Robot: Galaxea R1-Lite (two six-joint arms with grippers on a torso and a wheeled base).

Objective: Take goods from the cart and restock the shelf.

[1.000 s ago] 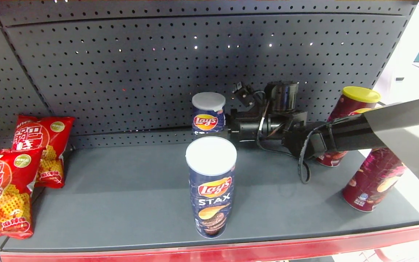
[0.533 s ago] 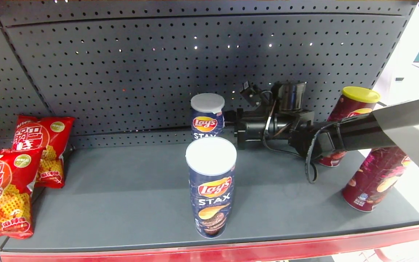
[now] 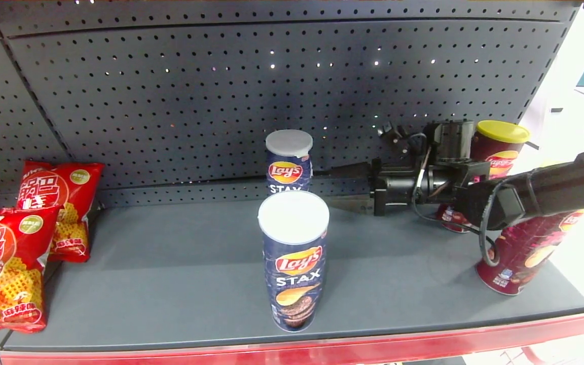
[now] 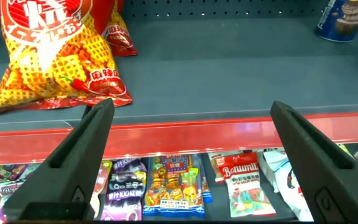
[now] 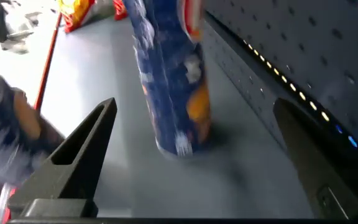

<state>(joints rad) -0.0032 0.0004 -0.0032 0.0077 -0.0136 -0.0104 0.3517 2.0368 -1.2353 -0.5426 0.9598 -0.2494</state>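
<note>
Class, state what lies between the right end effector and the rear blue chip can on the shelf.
Nothing: in the head view, only bare grey shelf separates the right end effector from the rear blue chip can.

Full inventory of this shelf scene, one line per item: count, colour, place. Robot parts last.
blue cans: 2, dark blue with white lids, upright mid-shelf, one behind the other
maroon cans: 2, maroon, right end of shelf; rear one has a yellow lid, front one partly behind the arm
snack bags: 2, red, left end of shelf
shelf: 1, grey deck with red front edge
back panel: 1, dark grey, perforated, behind the shelf
small packets: several, mixed colours, on the level below
right gripper: 1, black, open, just right of the rear blue can
left gripper: 1, black, open, facing the shelf's red edge
</note>
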